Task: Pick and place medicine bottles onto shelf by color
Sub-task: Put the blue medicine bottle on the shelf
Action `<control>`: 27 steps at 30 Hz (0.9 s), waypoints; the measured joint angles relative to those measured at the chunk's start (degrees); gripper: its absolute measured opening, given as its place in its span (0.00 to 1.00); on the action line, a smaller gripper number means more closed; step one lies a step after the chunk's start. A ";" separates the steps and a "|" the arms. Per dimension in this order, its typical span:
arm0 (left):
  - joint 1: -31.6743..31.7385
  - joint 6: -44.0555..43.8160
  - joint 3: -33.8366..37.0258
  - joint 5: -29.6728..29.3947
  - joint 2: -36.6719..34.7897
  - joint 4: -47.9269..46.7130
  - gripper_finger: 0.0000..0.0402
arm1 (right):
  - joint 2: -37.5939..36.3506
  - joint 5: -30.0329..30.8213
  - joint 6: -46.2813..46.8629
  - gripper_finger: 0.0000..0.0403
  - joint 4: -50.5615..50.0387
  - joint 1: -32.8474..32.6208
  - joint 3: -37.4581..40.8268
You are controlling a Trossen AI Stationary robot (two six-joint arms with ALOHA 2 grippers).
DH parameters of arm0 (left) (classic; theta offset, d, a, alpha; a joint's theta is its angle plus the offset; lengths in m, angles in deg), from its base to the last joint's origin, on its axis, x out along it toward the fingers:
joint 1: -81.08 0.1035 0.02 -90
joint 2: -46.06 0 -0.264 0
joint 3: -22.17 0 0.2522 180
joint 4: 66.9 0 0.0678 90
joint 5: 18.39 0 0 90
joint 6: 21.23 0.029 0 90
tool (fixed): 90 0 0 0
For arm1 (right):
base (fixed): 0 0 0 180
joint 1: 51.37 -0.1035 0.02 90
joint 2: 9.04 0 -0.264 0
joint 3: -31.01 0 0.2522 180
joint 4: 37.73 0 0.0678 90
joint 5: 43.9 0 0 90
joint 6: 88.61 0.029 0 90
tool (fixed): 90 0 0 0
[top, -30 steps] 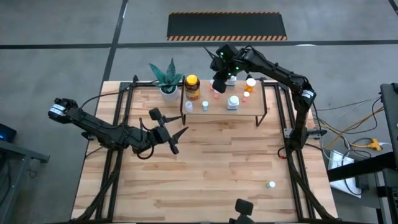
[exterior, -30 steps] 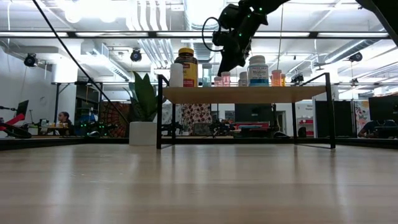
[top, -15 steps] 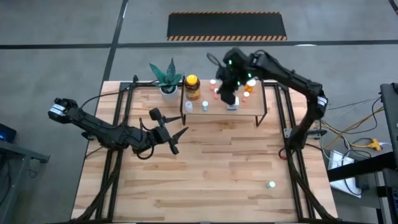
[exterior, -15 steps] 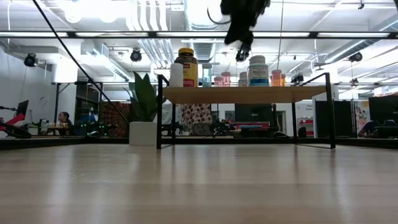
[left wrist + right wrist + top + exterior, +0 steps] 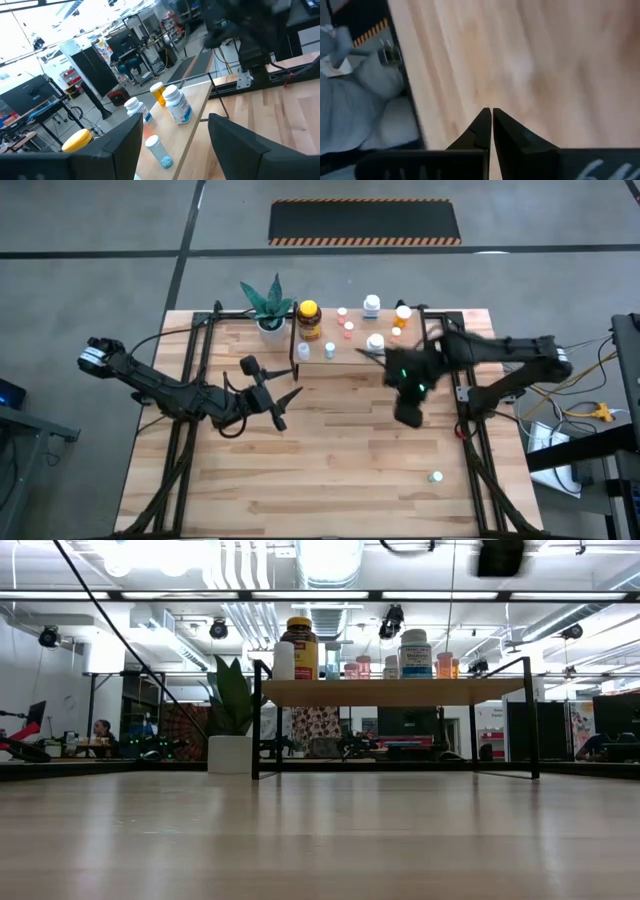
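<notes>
Wooden shelf (image 5: 398, 362) is standing at the far edge of the table (image 5: 330, 470), carrying the sorted medicine bottles: the amber bottle (image 5: 309, 321) with a yellow cap at its left end, white and small pink white-capped ones mid-board, and an orange white-capped bottle (image 5: 402, 315) toward its right end. One stray white bottle (image 5: 436, 476) is lying alone near the table's near right corner, well apart from the shelf.

Right gripper (image 5: 408, 408) is hanging over bare tabletop between the shelf and that stray bottle, its jaws pressed together and holding nothing. Left gripper (image 5: 276, 400) is waiting left of centre over the table, jaws apart and empty.

Judgement: the task appears nearly complete, with the stray bottle outstanding. Risks from here: descending on it with the jaws together would knock it toward the table edge; the bottle is small and could tip or slip in a poor pinch; on delivery, the crowded shelf leaves little room, so a careless approach could topple neighbouring bottles or land it in the wrong colour group.
</notes>
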 joint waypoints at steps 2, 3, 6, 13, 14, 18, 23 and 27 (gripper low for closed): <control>-0.21 0.00 0.00 0.00 0.00 0.00 0.52 | -3.09 -0.31 8.93 0.02 0.32 -3.83 6.54; -0.37 0.00 0.00 0.00 0.00 0.00 0.52 | -4.75 -0.29 13.57 0.02 0.66 -5.88 9.88; -0.86 -0.02 0.00 0.00 0.00 -0.01 0.52 | -9.88 -0.36 27.80 0.02 1.61 -12.11 19.27; -2.02 -1.33 0.00 0.00 0.00 -0.02 0.52 | -19.07 5.16 55.87 0.03 10.52 -25.09 34.85; -2.21 -1.38 0.00 -0.05 0.00 -0.04 0.52 | -19.83 6.36 58.11 0.04 11.60 -26.25 36.00; -2.73 -1.40 0.00 -0.05 0.00 -0.04 0.52 | -20.42 7.61 64.09 0.11 14.26 -30.08 38.78; -2.93 -1.57 0.00 -0.06 0.00 -0.04 0.52 | -17.78 7.64 67.13 0.28 14.53 -32.63 39.14; -3.12 -1.55 0.00 -0.08 0.00 -0.06 0.52 | -14.74 6.37 68.35 0.44 15.00 -34.27 39.16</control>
